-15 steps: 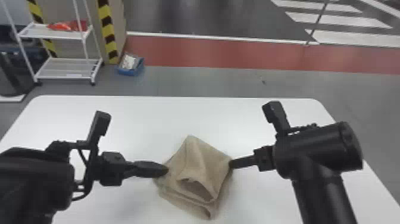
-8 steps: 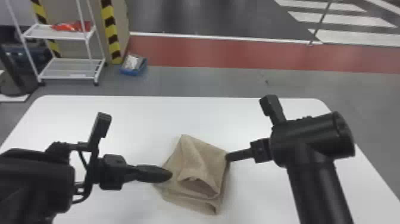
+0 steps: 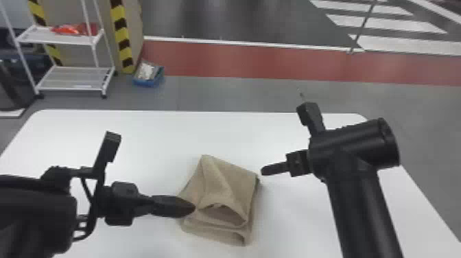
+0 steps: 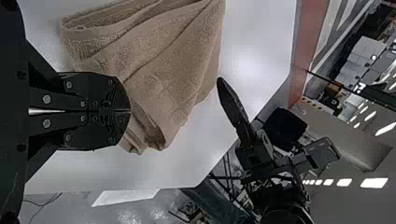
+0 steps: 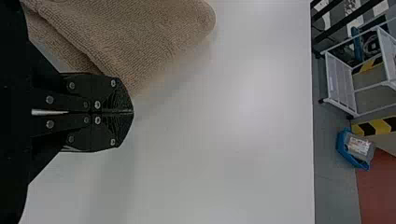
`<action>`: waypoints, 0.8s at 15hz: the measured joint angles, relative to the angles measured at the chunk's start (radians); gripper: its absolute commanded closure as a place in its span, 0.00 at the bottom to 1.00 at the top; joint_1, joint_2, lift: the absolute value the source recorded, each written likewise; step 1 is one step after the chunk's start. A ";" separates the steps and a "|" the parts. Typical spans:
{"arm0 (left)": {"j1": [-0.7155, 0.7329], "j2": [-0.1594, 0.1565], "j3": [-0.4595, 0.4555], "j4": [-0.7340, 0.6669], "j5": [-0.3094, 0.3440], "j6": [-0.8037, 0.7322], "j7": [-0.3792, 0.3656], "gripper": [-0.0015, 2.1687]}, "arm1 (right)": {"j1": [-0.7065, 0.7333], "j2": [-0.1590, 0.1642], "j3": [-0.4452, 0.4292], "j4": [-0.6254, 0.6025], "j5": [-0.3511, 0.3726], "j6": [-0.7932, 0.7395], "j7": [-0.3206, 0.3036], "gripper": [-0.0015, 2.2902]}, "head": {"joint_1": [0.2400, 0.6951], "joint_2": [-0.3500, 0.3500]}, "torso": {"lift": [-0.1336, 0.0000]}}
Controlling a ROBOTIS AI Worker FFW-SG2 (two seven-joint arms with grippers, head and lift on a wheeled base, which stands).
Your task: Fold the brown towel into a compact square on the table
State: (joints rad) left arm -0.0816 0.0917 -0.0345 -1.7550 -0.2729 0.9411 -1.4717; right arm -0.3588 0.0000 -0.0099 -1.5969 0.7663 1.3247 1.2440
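The brown towel (image 3: 229, 185) lies bunched in loose layers near the table's front middle, with an open fold at its near side. My left gripper (image 3: 192, 208) is at the towel's left edge in the head view, its tip overlapping the cloth. In the left wrist view the left gripper (image 4: 130, 111) has its fingers pressed together beside the towel (image 4: 163, 70). My right gripper (image 3: 263, 170) stands just off the towel's right corner. The right wrist view has the right gripper (image 5: 132, 112) with its fingers together, close to the towel (image 5: 140, 37), no cloth between them.
The white table (image 3: 154, 137) extends behind and to both sides of the towel. Beyond its far edge stand a white rack (image 3: 73, 79) and a blue bin (image 3: 148, 82) on the floor.
My right gripper has drawn away from the towel's right corner, leaving a gap. The towel sits slightly further left against the table than a second ago. The left arm has moved a little.
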 measured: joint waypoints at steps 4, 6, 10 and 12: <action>-0.002 -0.002 0.043 -0.004 0.010 -0.018 0.130 0.84 | 0.044 0.000 -0.004 -0.093 0.003 0.104 0.058 0.86 | 1.00 0.35 | 0.07; 0.000 -0.001 0.047 0.012 0.008 -0.068 0.186 0.84 | 0.072 0.000 0.000 -0.148 0.022 0.157 0.088 0.86 | 1.00 0.37 | 0.07; -0.005 -0.003 0.016 0.067 -0.009 -0.097 0.151 0.84 | 0.086 0.000 0.032 -0.153 0.032 0.174 0.062 0.86 | 1.00 0.35 | 0.07; -0.001 -0.004 0.009 0.071 -0.016 -0.097 0.121 0.84 | 0.069 0.000 0.050 -0.099 0.032 0.163 0.026 0.86 | 1.00 0.34 | 0.07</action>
State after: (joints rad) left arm -0.0823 0.0879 -0.0258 -1.6844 -0.2890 0.8438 -1.3512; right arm -0.2902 0.0000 0.0404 -1.6957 0.7980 1.4875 1.2696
